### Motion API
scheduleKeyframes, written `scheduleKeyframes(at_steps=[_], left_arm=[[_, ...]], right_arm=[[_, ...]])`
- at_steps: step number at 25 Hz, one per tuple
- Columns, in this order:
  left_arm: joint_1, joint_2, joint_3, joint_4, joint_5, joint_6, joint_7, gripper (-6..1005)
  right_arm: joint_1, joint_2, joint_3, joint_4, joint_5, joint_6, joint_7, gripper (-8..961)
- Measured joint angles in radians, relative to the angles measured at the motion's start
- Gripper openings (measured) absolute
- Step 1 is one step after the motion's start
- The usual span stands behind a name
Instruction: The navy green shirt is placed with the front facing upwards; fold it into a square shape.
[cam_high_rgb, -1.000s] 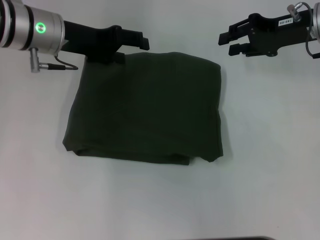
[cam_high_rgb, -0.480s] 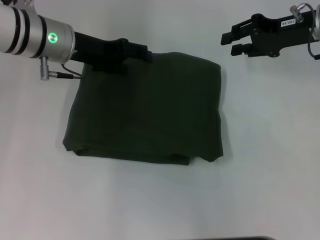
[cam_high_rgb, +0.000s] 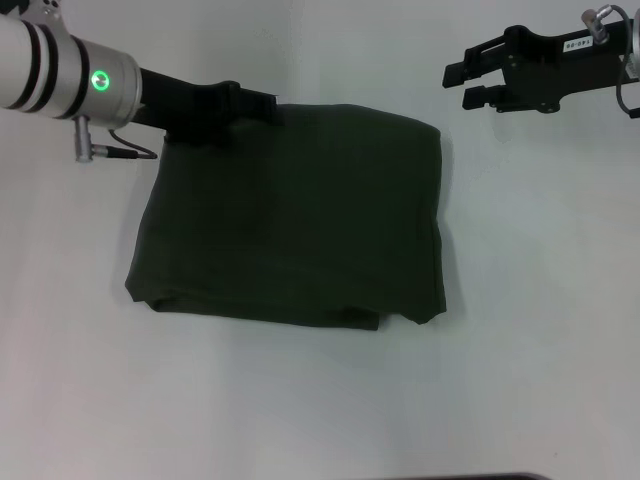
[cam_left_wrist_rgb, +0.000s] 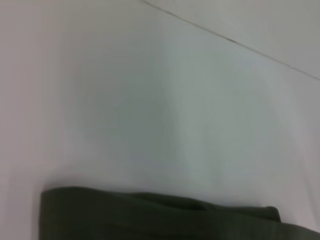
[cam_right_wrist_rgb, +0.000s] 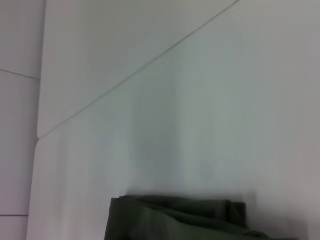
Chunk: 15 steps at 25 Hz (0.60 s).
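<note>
Lying near the middle of the white table (cam_high_rgb: 540, 300), the navy green shirt (cam_high_rgb: 295, 215) is showing as a folded, roughly square bundle with only plain green cloth facing up; no lettering is showing. Its near edge is looking slightly uneven, with a small stepped layer toward the near right corner. The left gripper (cam_high_rgb: 268, 105) is sitting at the far left corner of the shirt, its dark fingers lying low over the cloth edge; whether they are apart, together or pinching fabric cannot be told from the head view. The right gripper (cam_high_rgb: 457, 84) is hovering above the bare table beyond the shirt's far right corner, clear of the cloth, with its two fingers apart and nothing between them. Both wrist views are showing only a layered edge of the shirt against the table surface.
</note>
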Motion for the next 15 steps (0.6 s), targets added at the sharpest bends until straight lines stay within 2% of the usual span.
scheduleKeyframes(at_steps=[11, 15], left_arm=[[0.013, 0.021, -0.006, -0.014, 0.011, -0.016, -0.028, 828], [0.051, 0.023, -0.051, -0.109, -0.008, 0.097, -0.014, 828]], right_arm=[[-0.002, -0.001, 0.001, 0.000, 0.000, 0.000, -0.001, 448], [-0.002, -0.008, 0.001, -0.005, 0.000, -0.015, -0.016, 449]])
